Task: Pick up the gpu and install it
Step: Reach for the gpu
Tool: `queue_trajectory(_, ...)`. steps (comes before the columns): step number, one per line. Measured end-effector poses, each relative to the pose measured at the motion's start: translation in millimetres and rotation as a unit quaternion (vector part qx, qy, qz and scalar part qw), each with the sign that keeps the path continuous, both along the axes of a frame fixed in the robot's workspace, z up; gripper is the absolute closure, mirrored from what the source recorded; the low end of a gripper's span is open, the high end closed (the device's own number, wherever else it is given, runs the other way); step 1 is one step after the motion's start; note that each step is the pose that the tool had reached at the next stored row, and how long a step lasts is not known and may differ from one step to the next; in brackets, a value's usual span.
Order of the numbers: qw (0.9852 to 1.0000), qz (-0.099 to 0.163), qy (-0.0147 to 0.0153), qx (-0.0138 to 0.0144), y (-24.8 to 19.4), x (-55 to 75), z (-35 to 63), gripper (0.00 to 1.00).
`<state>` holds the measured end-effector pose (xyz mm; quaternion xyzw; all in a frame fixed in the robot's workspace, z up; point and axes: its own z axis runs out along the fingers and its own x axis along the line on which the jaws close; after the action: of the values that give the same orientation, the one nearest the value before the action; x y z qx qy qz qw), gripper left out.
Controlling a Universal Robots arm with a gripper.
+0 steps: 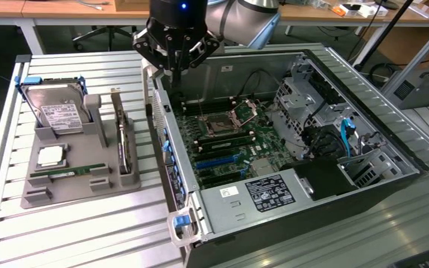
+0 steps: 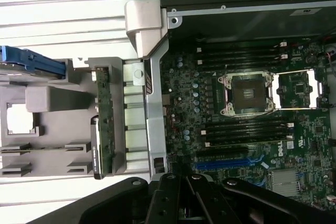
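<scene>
From my end, the biggest thing on screen is the slatted metal worktop point(image 1: 73, 234). The open computer case point(image 1: 233, 70) lies on it on its side, towards the exterior view's right. Inside it I can see the motherboard point(image 1: 229, 145) face up, with the bare processor socket point(image 1: 220, 124) near the middle.

Just beside the case, on the exterior view's left, sits a grey holder point(image 1: 87, 153) with parts slotted into it. The hard drive point(image 1: 58, 111) leans in the far end of the holder, its white label facing the exterior camera.

The gpu point(image 1: 123, 148) stands on its long edge in the holder's slot nearest the case, running parallel to the case wall, with its metal bracket at the far end. On the wrist view I read it as a thin board seen edge-on.

The pincer point(image 1: 176, 71) hangs over the far end of the case wall that separates holder from motherboard. It is apart from the gpu and touches nothing. Its fingers are drawn together with nothing between them.

The smallest item I can pick out is the green memory stick point(image 1: 69, 171), standing on its long edge in the holder near the front.
</scene>
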<state>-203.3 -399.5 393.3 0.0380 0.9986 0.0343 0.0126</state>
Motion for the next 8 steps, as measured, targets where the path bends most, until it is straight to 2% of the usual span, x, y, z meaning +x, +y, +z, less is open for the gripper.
queue_trajectory(8,1.0000,0.000,0.0000,0.0000,0.0,-2.0,0.0,0.89)
